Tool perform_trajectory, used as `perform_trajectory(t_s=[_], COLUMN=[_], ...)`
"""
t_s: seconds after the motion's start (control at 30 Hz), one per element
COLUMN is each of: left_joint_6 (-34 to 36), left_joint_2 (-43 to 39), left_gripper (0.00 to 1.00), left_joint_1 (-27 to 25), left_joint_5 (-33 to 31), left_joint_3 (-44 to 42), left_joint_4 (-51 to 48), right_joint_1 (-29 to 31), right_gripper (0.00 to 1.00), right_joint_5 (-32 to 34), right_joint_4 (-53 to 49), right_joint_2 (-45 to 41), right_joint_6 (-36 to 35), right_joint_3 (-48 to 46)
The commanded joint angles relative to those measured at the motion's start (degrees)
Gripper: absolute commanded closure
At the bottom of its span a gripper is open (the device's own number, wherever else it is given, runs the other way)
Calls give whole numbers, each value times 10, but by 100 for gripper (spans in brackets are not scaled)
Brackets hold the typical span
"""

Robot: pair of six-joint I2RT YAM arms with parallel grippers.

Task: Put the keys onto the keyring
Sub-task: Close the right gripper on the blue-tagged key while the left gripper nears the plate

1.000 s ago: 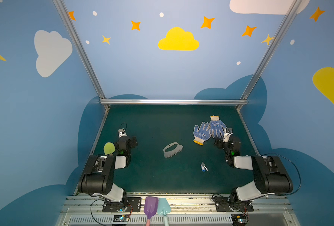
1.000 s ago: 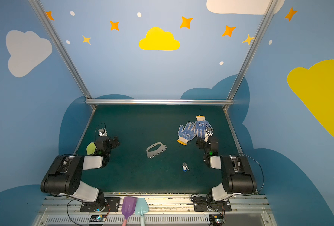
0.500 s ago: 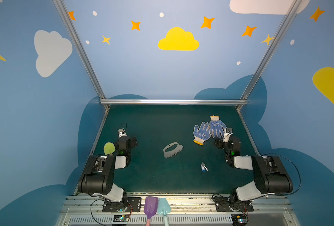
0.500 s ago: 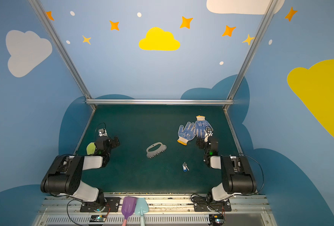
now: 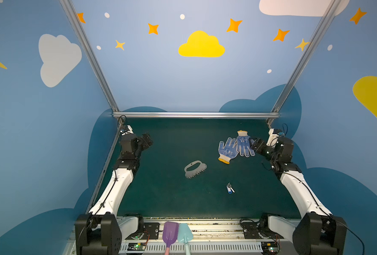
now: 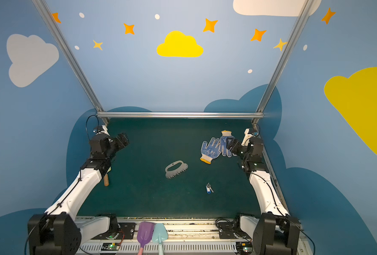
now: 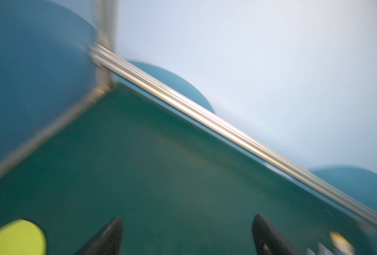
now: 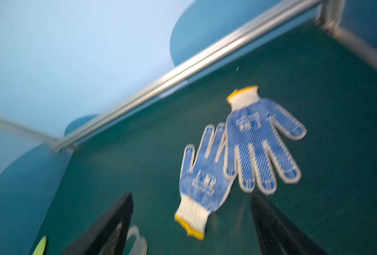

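Keys: the small bunch, a silver metal key with a bright blue plastic-headed piece point(image 5: 230, 188), lies flat on the dark green table mat point(image 5: 165, 203), front right of centre, with nothing touching it.
Keyring: the flat grey half-oval plate with a handle slot and small metal rings along its straight edge point(image 5: 195, 169) lies near mid-table. It is apart from the keys, farther back and to their left, with the ringed edge facing the front.
Right gripper: the right gripper point(image 5: 255, 144) hangs beside the pair of blue-dotted white knit gloves point(image 5: 236, 148), well behind the keys. The smeared right wrist view shows its fingers point(image 8: 121, 212) spread with nothing between them.
Left gripper: the left gripper point(image 5: 147, 139) sits high at the far left edge. Its fingers point(image 7: 110, 234) are spread and empty.
Step in hand: judged to be the approach; nothing is picked up or joined yet.
Method advised: the right arm, being closer, descends straight over the keys and pinches the blue head, which looks thicker than the blade. The left arm pins the plate by its slot side, leaving the rings free.
Risk: the thin bunch may skid on the mat, and the gloves lie close to the right arm's path.
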Motion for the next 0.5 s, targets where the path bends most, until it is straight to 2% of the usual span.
perform_trajectory(t_s=[0.0,0.03,0.1,0.13,0.2,0.23,0.3,0.37,0.4,0.47], left_joint_6=[-80,-92,-112,-119,-110,-112,-135,-168,-180,-197], left_joint_2=[-22,-31,-43,-45,-47,-48,-44,-42,-40,-27], left_gripper=[23,27,31,31,30,30,29,29,28,27], left_joint_1=[-25,-42,-91,-124,-182,-206,-238,-264,-275,-292], left_joint_5=[169,181,203,197,166,144,127,119,109,96], left_joint_3=[-28,-41,-70,-84,-93,-99,-115,-142,-151,-161], left_joint_4=[-110,-113,-99,-93,-107,-112,-100,-61,-50,-34], right_joint_1=[47,60,67,60,54,59,73,117,141,186], right_gripper=[37,33,5,3,4,9,37,57,61,61], right_joint_5=[-76,-76,-92,-124,-190,-194,-150,-59,-16,66], right_joint_4=[-183,-200,-199,-178,-170,-195,-243,-292,-311,-348], right_joint_2=[-38,-52,-77,-84,-80,-78,-83,-85,-79,-54], right_joint_6=[8,11,62,87,78,65,57,48,41,34], right_joint_3=[-4,-13,-51,-85,-111,-109,-103,-94,-88,-71])
